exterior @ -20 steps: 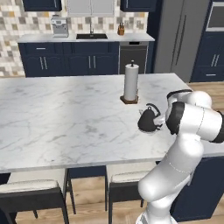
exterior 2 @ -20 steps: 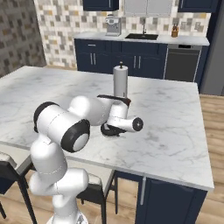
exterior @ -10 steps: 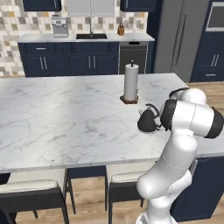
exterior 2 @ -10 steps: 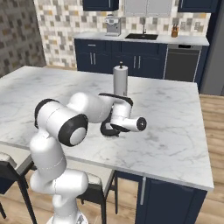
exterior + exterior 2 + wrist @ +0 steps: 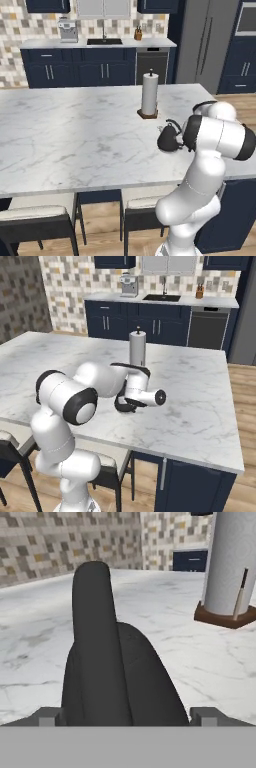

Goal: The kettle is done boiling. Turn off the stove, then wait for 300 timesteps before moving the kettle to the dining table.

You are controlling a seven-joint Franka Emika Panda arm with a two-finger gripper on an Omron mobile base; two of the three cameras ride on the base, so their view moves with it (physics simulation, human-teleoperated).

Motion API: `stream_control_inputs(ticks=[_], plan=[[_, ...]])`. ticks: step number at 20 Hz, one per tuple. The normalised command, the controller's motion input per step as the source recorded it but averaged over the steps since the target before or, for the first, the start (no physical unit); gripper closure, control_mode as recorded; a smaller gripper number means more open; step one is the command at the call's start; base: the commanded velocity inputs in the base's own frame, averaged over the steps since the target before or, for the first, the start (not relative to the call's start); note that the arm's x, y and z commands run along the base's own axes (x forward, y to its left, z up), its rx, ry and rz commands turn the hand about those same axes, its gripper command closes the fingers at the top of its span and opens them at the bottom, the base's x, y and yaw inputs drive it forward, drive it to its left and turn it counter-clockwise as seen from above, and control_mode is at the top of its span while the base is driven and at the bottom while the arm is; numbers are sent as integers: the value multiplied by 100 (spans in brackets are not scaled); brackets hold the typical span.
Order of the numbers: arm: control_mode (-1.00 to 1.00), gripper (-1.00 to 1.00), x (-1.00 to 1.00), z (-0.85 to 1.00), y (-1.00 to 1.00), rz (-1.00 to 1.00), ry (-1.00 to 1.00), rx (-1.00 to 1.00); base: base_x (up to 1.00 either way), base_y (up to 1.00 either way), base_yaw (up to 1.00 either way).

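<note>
The dark kettle [image 5: 168,139] stands upright on the marble dining table [image 5: 75,130], near its right front part. The right base view shows the kettle [image 5: 121,405] half hidden behind my hand. In the hand view my gripper [image 5: 127,716] is open. Its fingertips [image 5: 50,716] stand wide apart on either side of the kettle [image 5: 120,672], whose arched handle rises between them without touching either. The stove is out of view.
A white paper-towel roll [image 5: 149,95] on a brown base stands just beyond the kettle, also close in the hand view [image 5: 227,567]. Two stools [image 5: 35,220] sit tucked under the table's near edge. Navy cabinets, a sink and a coffee machine [image 5: 67,30] line the back wall.
The jaws are wide open around the kettle's handle. The kettle stays where it stood on the table, and the arm's elbow has shifted slightly.
</note>
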Motion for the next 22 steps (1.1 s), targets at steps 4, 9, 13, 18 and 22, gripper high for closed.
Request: stream_control_inputs(ticks=[4, 9, 13, 18, 22], plan=[[-100, -100, -23, 0, 9, 0, 0, 0, 0, 0, 0], [-100, -100, -13, 0, 7, 0, 0, 0, 0, 0, 0], [-100, -100, -18, 0, 0, 0, 0, 0, 0, 0, 0], [-100, -100, -22, 0, 0, 0, 0, -1, 0, 0, 0], [-100, -100, -28, 2, 0, 0, -1, -2, 0, 0, 0]])
